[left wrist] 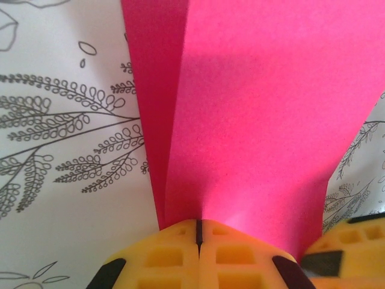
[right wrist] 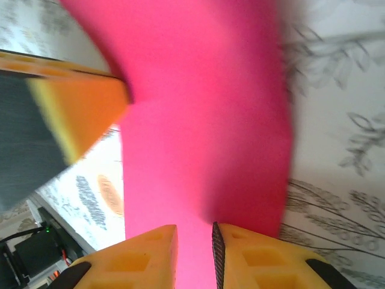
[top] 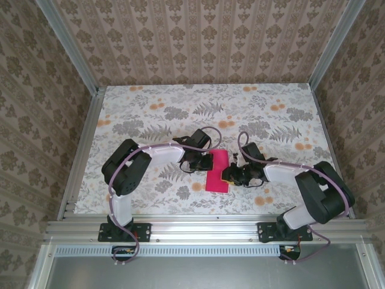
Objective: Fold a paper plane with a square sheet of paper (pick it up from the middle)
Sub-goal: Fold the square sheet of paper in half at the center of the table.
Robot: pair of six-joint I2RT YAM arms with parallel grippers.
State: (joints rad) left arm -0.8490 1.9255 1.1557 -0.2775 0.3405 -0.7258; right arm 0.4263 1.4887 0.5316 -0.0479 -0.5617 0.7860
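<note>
The paper (top: 218,171) lies in the middle of the table (top: 150,114), towards the near edge, between your two grippers. It is already doubled over, with a crease running down its left side.

Your left gripper (left wrist: 198,224) is clenched tight, and the paper rises to its fingertips as if pinched there at the edge. Your right gripper (right wrist: 194,232) has its jaws a little apart. Paper shows in the gap, so it reads as released rather than clamped, though that view is blurred.

Expect the paper to weigh almost nothing and to be floppy. It should sag or curl wherever you leave it unsupported. It will probably slide easily on the smooth printed table, and any hard pinch or twist is likely to leave a stray crease or a tear.

Take hold at an edge or along the fold, where the two layers are stiffer. Keep one gripper anchoring the paper while the other moves.
</note>
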